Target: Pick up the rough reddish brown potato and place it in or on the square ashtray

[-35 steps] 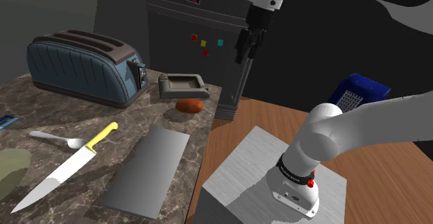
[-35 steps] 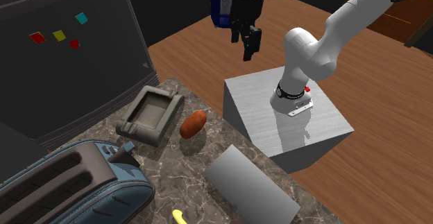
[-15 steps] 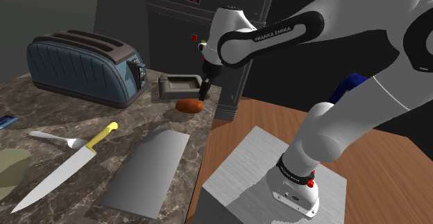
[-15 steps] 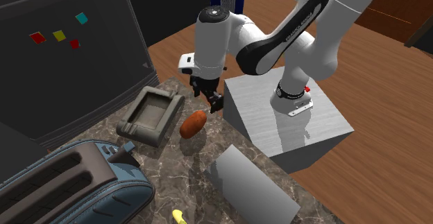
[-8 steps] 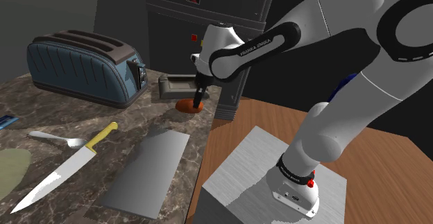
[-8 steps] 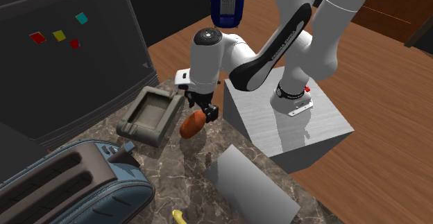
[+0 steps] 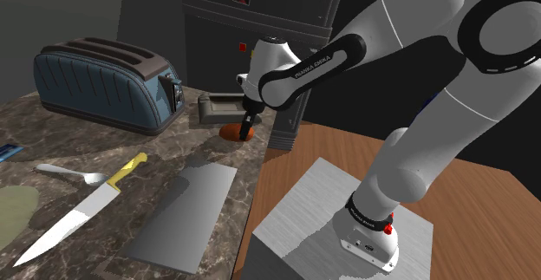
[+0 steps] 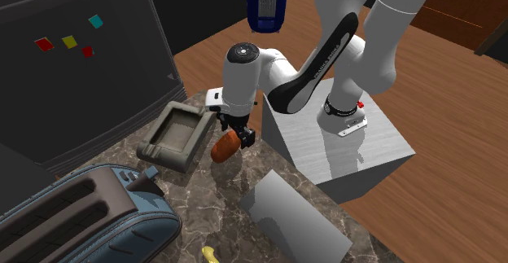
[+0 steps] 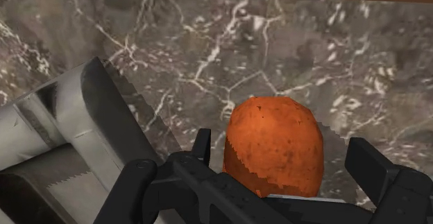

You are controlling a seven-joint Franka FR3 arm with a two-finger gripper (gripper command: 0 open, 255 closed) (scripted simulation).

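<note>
The reddish-brown potato (image 7: 231,133) (image 8: 224,146) lies on the dark marble counter (image 7: 52,148), just beside the grey square ashtray (image 7: 221,107) (image 8: 174,134). My gripper (image 7: 247,130) (image 8: 238,136) has come down over the potato's end that points away from the ashtray. In the wrist view the potato (image 9: 274,148) sits between the two black fingers of the gripper (image 9: 283,153). The jaws stand open; one finger (image 9: 201,146) is close to the potato's side and the other finger (image 9: 370,163) is a small gap away. The ashtray (image 9: 73,129) lies next to that nearer finger.
A blue-grey toaster (image 7: 106,80) stands at the back of the counter. A yellow-handled knife (image 7: 82,211), a spoon (image 7: 74,174) and a flat grey board (image 7: 184,210) lie nearer the front. A dark fridge (image 7: 260,27) rises behind the ashtray. The counter edge runs past the potato.
The gripper came down from high in front of the fridge to the counter and now straddles the potato. The potato and the ashtray have not moved.
</note>
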